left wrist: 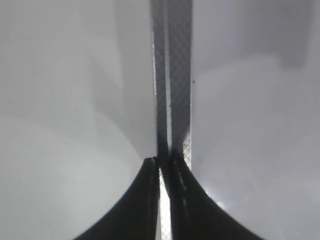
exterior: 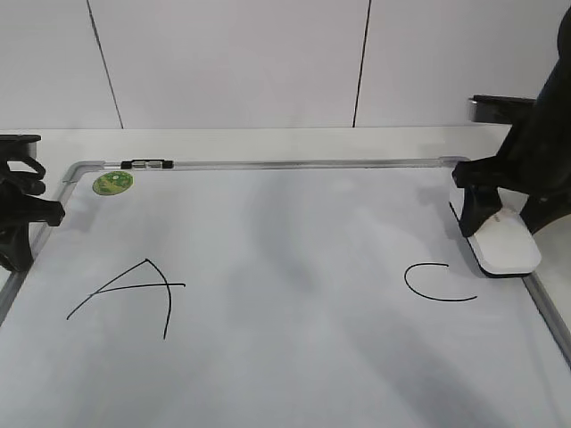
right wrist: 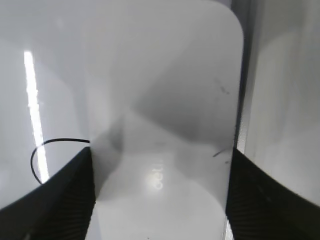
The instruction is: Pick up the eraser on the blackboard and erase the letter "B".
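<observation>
The eraser [exterior: 507, 247] is located at the 3 o'clock edge of the whiteboard [exterior: 285, 357], held in the air above the grey frame, with its dark underside visible as a thin band along the lower edge. It is flanked by the right gripper [right wrist: 160, 200]: in the right wrist view, one finger [right wrist: 55, 200] is seen against the left long side of the eraser [right wrist: 165, 100] and the other against its right long side. The jaws are spread to the width of the block and are closed on it.

Just beside the eraser, toward 9 o'clock, the letter C [exterior: 437, 283] is drawn; part of its curve [right wrist: 50, 150] is also seen in the right wrist view. The letter A [exterior: 134, 294] is drawn well apart, near the 9 o'clock side. No letter "B" is visible between them.

The left gripper [left wrist: 161, 172] is held at the 9 o'clock edge over the frame rail [left wrist: 172, 75]. Its jaws are nearly together, with only a narrow slit between them, and nothing is held.

A green sticker [exterior: 112, 183] and a small black-and-silver clip [exterior: 148, 164] are found at the 11 o'clock corner. The board rests on a white tabletop [exterior: 268, 143].
</observation>
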Tool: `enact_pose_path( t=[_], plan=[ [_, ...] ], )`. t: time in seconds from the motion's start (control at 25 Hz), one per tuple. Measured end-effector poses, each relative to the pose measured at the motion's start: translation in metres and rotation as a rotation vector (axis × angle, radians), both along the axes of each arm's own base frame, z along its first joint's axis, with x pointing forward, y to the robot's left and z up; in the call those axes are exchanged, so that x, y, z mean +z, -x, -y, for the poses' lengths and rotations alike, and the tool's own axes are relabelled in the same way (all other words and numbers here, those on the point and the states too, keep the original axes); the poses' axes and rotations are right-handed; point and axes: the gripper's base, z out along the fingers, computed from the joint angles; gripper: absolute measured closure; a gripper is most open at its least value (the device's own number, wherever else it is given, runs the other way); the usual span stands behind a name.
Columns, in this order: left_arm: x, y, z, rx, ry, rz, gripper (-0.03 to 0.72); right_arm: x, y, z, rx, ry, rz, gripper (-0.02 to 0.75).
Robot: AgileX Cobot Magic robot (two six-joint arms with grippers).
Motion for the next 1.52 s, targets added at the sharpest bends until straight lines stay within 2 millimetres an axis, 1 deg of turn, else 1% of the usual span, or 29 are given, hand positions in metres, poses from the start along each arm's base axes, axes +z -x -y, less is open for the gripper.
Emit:
enact_pose_path(
  t=[0.16,0.4,1.4,1.52],
  plan=[
    [0.0000,0.0000,0.0000,0.000,0.000,0.000,0.669,-0.0012,0.0039,0.0003,0.007,0.004,-0.043,0.197],
    [0.0000,0.0000,0.0000,0.000,0.000,0.000,0.669,-0.0091,0.0105,0.0017,0.016,0.017,-0.085,0.197],
    [0.0000,-0.0001,0.0002,0.001,0.002,0.001,0.668,-0.0092,0.0097,0.0025,0.019,0.027,-0.076,0.197],
    [0.0000,-0.0001,0.0002,0.001,0.002,0.001,0.668,-0.0092,0.0097,0.0025,0.019,0.027,-0.076,0.183]
  ],
)
